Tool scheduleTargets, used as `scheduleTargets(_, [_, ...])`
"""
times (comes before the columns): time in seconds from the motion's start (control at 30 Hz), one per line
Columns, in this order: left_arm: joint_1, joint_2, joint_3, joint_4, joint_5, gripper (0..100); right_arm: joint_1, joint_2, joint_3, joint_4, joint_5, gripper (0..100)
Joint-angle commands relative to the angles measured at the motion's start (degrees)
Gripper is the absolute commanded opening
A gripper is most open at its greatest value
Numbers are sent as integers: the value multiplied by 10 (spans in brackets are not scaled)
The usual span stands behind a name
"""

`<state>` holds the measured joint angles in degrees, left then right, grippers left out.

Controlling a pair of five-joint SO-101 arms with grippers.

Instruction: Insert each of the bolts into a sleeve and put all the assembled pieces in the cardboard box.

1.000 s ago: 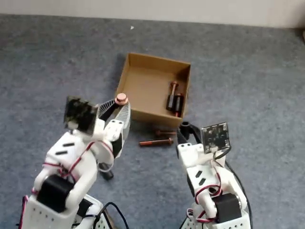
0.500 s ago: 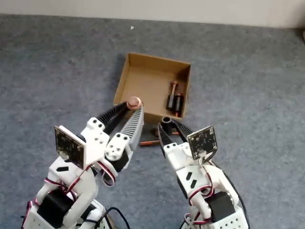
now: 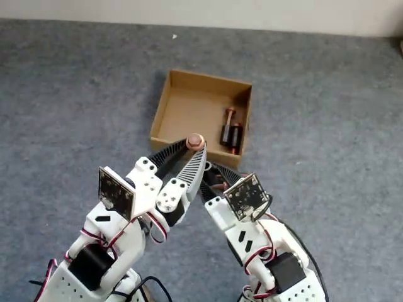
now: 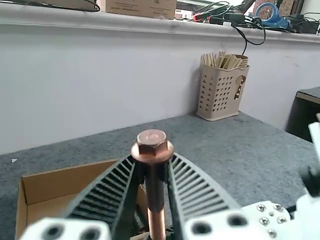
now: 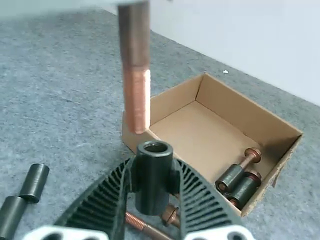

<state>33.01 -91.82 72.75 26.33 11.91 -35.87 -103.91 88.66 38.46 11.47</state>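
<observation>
L jaws clamped on bolt (image 4: 151, 165), head up, shank vert. R jaws clamped on sleeve (image 5: 152, 175), bore up, just below bolt tip, near cardboard box (image 3: 189, 110). Looks best: centre tip over bore, keep both plumb, lower slow. Fore-aft offset hard to judge; spare bolt (image 5: 142, 223) on bench (image 3: 75, 94) half hidden behind R jaws.

In the cardboard box (image 3: 200, 76), assembled pieces (image 3: 230, 131) are lying against its right wall. A bolt (image 3: 194, 141) is hanging upright at the box's near wall, just above a sleeve (image 5: 152, 171).
</observation>
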Motion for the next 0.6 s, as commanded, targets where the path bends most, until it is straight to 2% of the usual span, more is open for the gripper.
scheduleTargets(0.0, [6,-7,-3,-20,8,5,-8,-5,-13,-18,6,6])
scheduleTargets(0.43, [6,-12,22,-19,5,5,-21,-6,-45,-17,8,5])
scheduleTargets(0.57, [5,-13,21,-19,5,5,-59,-6,-49,10,64,5])
